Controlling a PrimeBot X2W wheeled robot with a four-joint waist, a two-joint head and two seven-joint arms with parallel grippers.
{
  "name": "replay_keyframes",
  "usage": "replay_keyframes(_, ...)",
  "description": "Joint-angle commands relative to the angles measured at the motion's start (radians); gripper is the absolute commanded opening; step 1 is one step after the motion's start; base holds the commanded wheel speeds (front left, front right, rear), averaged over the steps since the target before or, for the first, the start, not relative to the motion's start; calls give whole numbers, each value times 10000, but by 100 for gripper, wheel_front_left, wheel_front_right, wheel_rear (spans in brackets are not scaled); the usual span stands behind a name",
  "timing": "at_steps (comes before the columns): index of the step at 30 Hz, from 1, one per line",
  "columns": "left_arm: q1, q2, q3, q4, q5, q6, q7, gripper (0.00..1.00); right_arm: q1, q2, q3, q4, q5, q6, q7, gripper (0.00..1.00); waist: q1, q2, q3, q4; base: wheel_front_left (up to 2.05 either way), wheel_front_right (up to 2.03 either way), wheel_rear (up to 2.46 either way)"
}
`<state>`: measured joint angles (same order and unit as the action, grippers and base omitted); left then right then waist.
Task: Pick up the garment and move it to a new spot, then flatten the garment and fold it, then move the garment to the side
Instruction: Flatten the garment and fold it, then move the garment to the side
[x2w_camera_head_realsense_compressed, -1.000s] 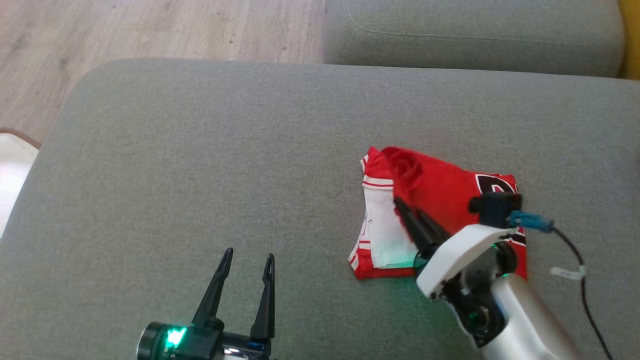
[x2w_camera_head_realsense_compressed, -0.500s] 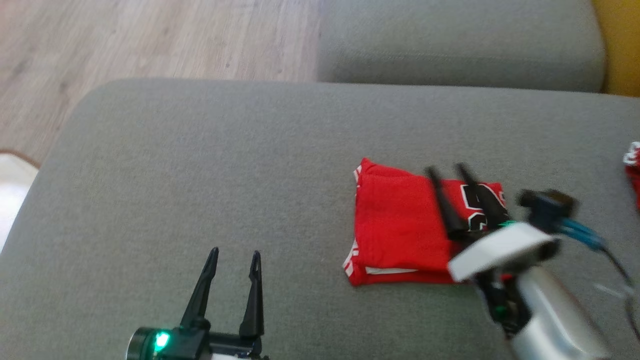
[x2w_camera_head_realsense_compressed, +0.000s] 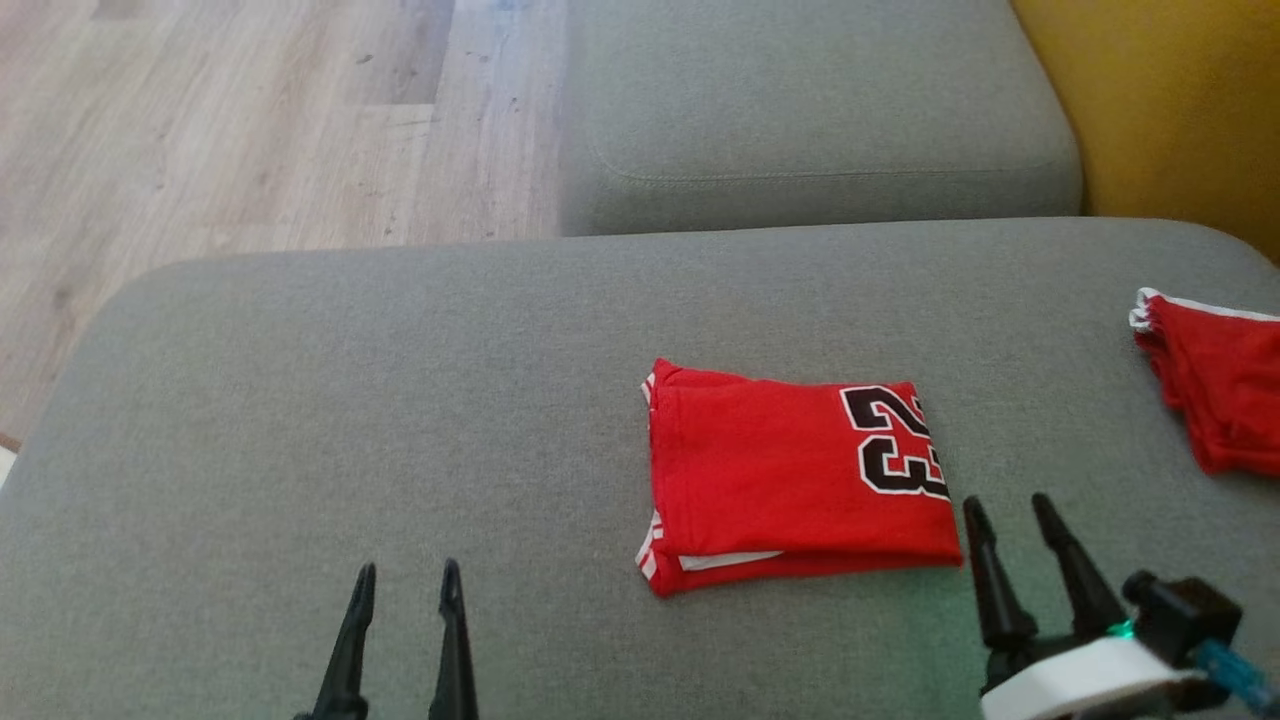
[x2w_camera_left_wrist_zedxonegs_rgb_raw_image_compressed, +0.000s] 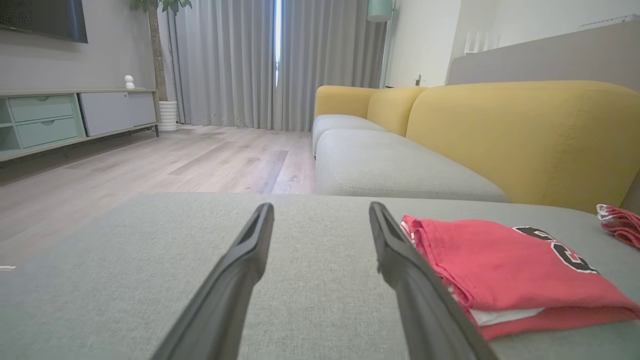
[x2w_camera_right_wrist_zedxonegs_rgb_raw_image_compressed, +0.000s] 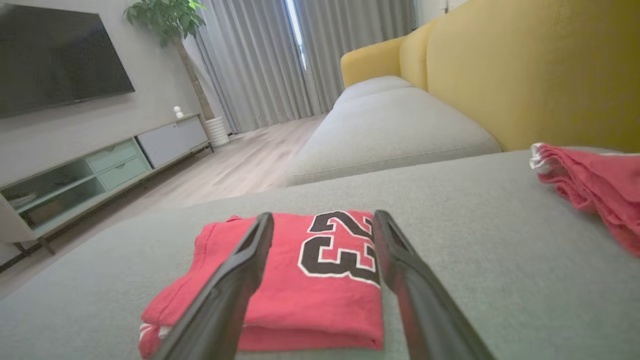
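Folded red garment (x2w_camera_head_realsense_compressed: 790, 480), numbered "23" in black, lies on grey sofa cushion (x2w_camera_head_realsense_compressed: 400, 400); left hand (x2w_camera_head_realsense_compressed: 408, 570) at 7 o'clock, right hand (x2w_camera_head_realsense_compressed: 1007, 505) at 5 o'clock, both spread, empty.

The folded garment (x2w_camera_head_realsense_compressed: 780, 480), at centre right of the head view, is bright red. It has a black "23" outlined in white and thin red-and-white stripes along its left edge. The sofa cushion (x2w_camera_head_realsense_compressed: 400, 400) under it is plain grey. At the right edge, a second garment (x2w_camera_head_realsense_compressed: 1220, 380) is red with white trim. The sofa back (x2w_camera_head_realsense_compressed: 1170, 110), upper right, is mustard yellow. The floor (x2w_camera_head_realsense_compressed: 200, 120), upper left, is pale wood grain. The left pincer (x2w_camera_head_realsense_compressed: 408, 568) and right pincer (x2w_camera_head_realsense_compressed: 1007, 502) have black fingers.
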<state>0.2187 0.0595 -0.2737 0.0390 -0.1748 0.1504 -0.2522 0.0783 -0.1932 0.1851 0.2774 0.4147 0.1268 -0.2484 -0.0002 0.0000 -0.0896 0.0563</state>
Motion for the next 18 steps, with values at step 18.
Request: replay_keyframes(18, 244, -93, 881, -290, 162, -110, -95, 100, 310, 536, -465, -663, -1232, 39, -133, 100, 2, 0, -238, -111, 0, 0, 0)
